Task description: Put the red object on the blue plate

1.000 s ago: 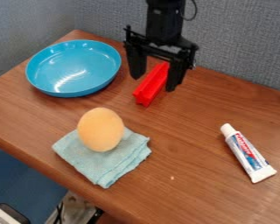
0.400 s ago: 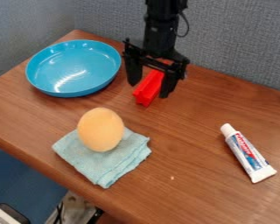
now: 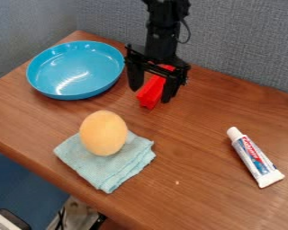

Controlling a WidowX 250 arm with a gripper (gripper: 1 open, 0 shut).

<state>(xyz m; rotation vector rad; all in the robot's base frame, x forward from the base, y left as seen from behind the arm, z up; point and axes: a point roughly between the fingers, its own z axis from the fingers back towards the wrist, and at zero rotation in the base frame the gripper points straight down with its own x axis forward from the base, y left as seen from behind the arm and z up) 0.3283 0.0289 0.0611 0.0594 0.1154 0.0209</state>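
The red object [image 3: 149, 91] is a long narrow block lying on the wooden table, right of the blue plate [image 3: 75, 69]. My gripper [image 3: 154, 85] points straight down over the block and is open, one finger on each side of it. The fingers hide the block's far end; its near end sticks out toward the camera. The round glossy blue plate sits at the back left with nothing on it.
An orange egg-shaped ball [image 3: 103, 133] rests on a folded teal cloth [image 3: 107, 157] near the front edge. A white toothpaste tube [image 3: 254, 154] lies at the right. A grey wall stands behind the table [image 3: 194, 117].
The gripper has sunk and shifted slightly left, so its open fingers now straddle the red block closer to the table. Nothing else has moved.
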